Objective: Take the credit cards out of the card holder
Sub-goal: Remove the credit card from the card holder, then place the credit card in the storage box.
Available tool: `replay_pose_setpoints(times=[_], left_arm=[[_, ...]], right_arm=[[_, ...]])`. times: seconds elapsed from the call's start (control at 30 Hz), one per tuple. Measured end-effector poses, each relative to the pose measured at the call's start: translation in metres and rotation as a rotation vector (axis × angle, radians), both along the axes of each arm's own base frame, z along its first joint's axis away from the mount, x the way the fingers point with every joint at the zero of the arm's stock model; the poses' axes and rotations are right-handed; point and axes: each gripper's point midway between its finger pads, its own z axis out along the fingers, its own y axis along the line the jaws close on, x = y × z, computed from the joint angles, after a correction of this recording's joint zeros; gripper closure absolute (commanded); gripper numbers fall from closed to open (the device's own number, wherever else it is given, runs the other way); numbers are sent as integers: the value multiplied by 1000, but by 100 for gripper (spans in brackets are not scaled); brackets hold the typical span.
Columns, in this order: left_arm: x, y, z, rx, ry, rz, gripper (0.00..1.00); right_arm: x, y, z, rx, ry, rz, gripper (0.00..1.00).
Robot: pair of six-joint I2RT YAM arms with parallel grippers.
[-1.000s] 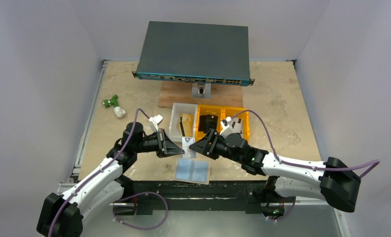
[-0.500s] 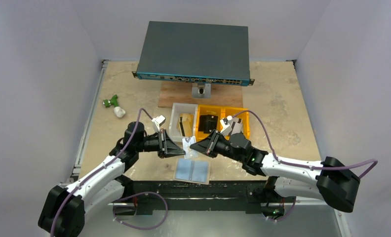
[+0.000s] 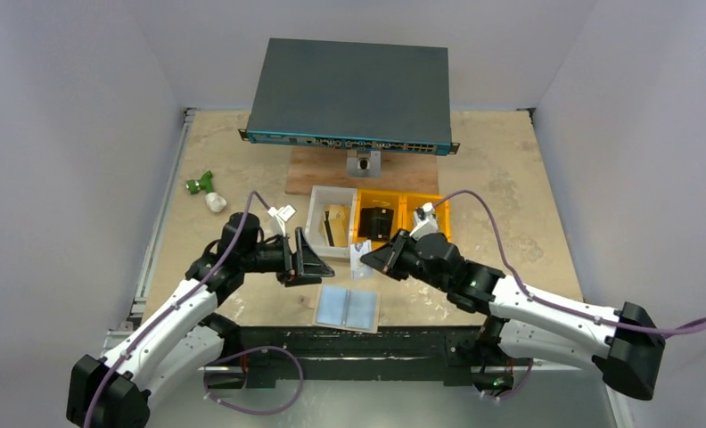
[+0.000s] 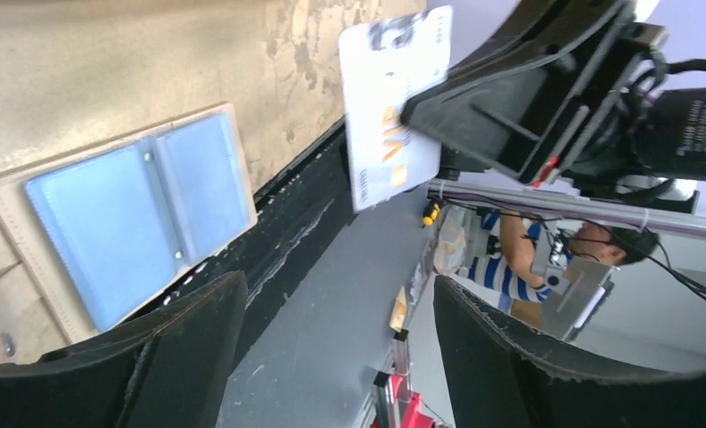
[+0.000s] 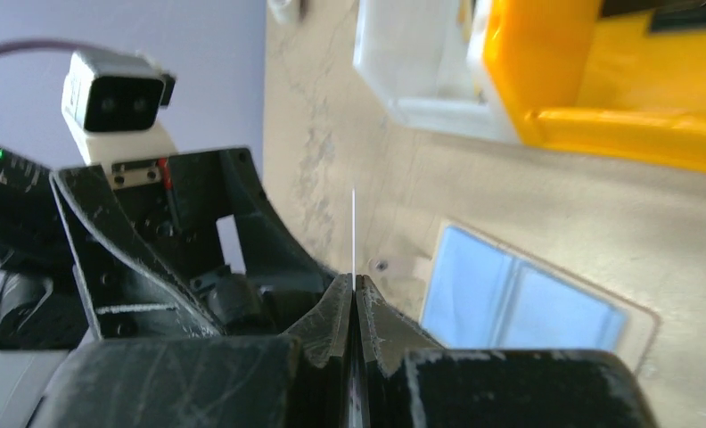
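Note:
The card holder (image 3: 348,308) lies open and flat near the table's front edge, its pale blue panels up; it also shows as card holder (image 4: 135,209) and card holder (image 5: 519,303). My right gripper (image 3: 369,261) is shut on a white credit card (image 3: 359,258) and holds it upright above the table, just behind the holder. The left wrist view shows that card (image 4: 392,107) face on, pinched at its right edge. It is edge-on in the right wrist view, a thin white card (image 5: 354,227) rising from my shut right gripper (image 5: 356,290). My left gripper (image 3: 318,263) stands open just left of the card, apart from it; the left gripper (image 4: 332,357) holds nothing.
Behind the grippers stand a white bin (image 3: 317,223) and two yellow bins (image 3: 404,219), with a black block in the middle one. A network switch (image 3: 349,89) sits on a wooden board (image 3: 323,174) at the back. A green and white object (image 3: 205,189) lies at the left.
Both grippers were on the card half a second ago. The left gripper has let go and opened. The right gripper shut on the card and carried it slightly right.

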Motion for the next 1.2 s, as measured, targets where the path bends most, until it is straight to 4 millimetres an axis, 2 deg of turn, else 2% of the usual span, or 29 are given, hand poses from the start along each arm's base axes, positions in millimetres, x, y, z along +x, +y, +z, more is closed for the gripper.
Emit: replay_pose_setpoints(times=[0.1,0.33,0.47,0.57,0.67,0.77,0.97,1.2], left_arm=[[2,5,0,55,-26,7,23],[-2,13,-10,131,-24,-1,22],[-5,15,-13,147,-13,-5,22],[-5,15,-12,152,-20,-11,22],[-6,16,-11,157,-21,-15,22],[-8,17,-12,163,-17,-19,22],[-10,18,-14,170,-5,-21,22],[-12,19,-13,171,-10,-24,23]], right_arm=[[12,-20,9,-74,-27,-85,100],[51,-89,13,-430,-45,-358,100],[65,-122,-8,-676,-20,-451,100],[69,-146,-32,-859,12,-484,100],[73,-164,-45,-1002,29,-509,100],[81,-170,-47,-1082,20,-532,100],[102,-171,-50,-1204,-2,-566,100],[115,-176,-61,-1332,-10,-575,100]])
